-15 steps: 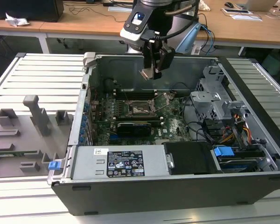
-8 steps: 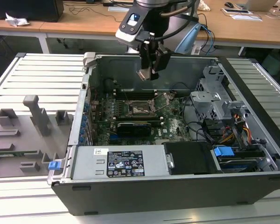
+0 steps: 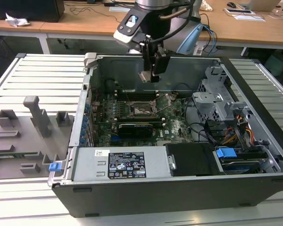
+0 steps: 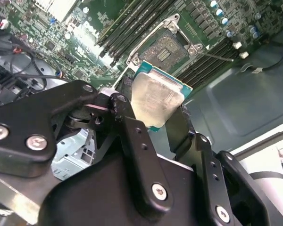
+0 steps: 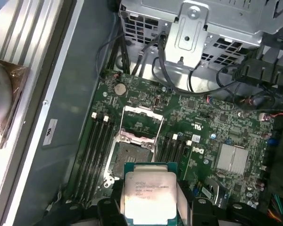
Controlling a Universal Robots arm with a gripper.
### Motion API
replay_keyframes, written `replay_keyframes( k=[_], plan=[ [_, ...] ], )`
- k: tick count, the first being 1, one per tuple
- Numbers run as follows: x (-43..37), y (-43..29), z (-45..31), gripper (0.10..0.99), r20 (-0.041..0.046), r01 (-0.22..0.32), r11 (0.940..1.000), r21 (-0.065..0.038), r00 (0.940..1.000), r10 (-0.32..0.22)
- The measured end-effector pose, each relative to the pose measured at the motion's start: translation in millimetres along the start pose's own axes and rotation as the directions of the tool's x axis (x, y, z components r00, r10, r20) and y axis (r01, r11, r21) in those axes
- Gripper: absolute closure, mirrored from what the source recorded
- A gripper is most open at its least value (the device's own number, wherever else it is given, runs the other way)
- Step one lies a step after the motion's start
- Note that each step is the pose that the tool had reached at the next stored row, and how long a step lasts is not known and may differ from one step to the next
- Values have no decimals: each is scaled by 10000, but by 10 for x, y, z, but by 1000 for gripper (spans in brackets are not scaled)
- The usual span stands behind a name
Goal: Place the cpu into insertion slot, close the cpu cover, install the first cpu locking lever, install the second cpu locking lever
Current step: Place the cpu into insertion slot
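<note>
My gripper [image 3: 150, 70] hangs over the open computer case, shut on the cpu [image 3: 145, 76]. In both wrist views the cpu [image 4: 155, 96] [image 5: 148, 190] shows as a flat silver square with a greenish rim, pinched at two opposite edges between the black fingers [image 4: 132, 136]. The insertion slot [image 5: 129, 157] [image 4: 167, 49] [image 3: 140, 109] lies bare on the green board below it, some way beneath the chip. Beside the slot the cpu cover [image 5: 141, 111] is swung open, and a thin lever [image 4: 217, 56] sticks out along the slot's side.
Long black memory slots [image 5: 96, 150] flank the socket. A black expansion card [image 3: 139, 127] lies in front of it, a power supply [image 3: 127, 165] fills the case front, and a metal drive cage [image 3: 217, 101] stands at the exterior view's right. A grey fixture tray [image 3: 23, 136] lies outside.
</note>
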State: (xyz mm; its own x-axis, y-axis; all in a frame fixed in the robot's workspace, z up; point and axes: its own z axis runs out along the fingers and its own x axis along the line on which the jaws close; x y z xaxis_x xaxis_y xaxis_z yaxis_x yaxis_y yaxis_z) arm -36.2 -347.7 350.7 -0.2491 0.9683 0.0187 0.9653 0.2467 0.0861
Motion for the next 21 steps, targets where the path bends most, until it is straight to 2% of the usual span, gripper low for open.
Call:
replay_keyframes(
  k=[4,6,10,13,18,21],
  plan=[
    [0,-3,27,557,44,-608,9982,21,9981,608],
    [-2,-7,82,557,80,-819,9966,41,9966,819],
    [-4,-18,201,557,164,-1841,9829,62,9828,1840],
    [-5,-23,257,557,182,-2071,9783,77,9782,2069],
    [-7,-28,336,557,164,-2084,9778,219,9780,2081],
    [-8,-31,367,557,155,-2085,9778,222,9780,2081]
  ],
)
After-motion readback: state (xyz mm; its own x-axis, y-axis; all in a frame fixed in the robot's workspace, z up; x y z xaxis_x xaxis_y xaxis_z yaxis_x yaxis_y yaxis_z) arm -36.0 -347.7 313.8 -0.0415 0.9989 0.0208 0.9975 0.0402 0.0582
